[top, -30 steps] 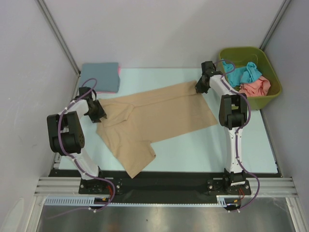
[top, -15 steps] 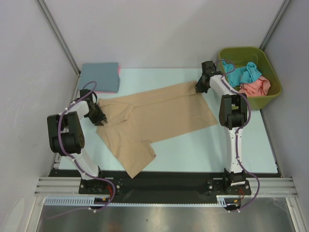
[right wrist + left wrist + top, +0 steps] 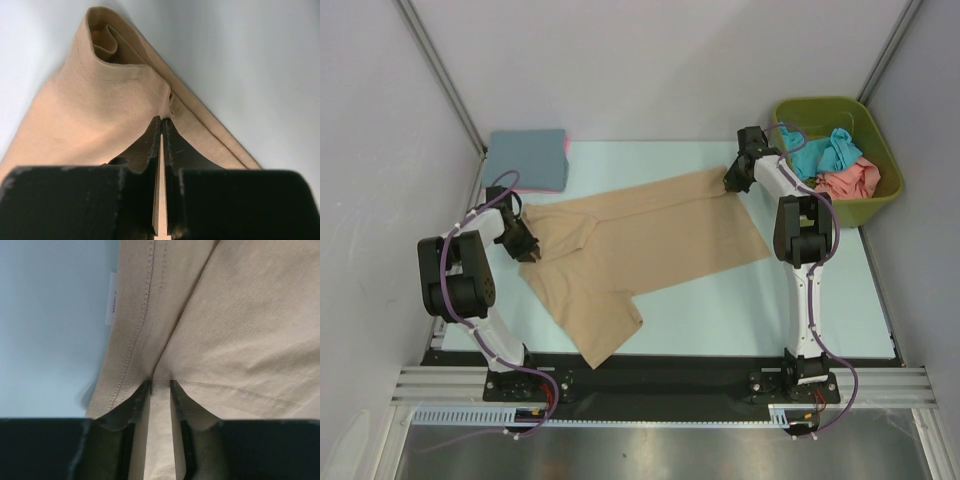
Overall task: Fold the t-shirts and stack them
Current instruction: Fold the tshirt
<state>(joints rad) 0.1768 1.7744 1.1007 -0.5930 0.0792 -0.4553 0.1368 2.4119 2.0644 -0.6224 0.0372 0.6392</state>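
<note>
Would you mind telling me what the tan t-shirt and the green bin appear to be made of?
The tan t-shirt looks like a soft, matte knit, probably cotton jersey: fine ribbed texture, stitched hems, limp folds. The green bin seems to be moulded plastic with a smooth finish: rigid, evenly coloured walls and a rounded rim.

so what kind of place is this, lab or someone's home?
Likely a lab robot cell, not a home: grey panel walls in metal framing, an aluminium base rail at the near edge, and a staged chore, a tan t-shirt laid out near an olive bin of shirts.
</note>
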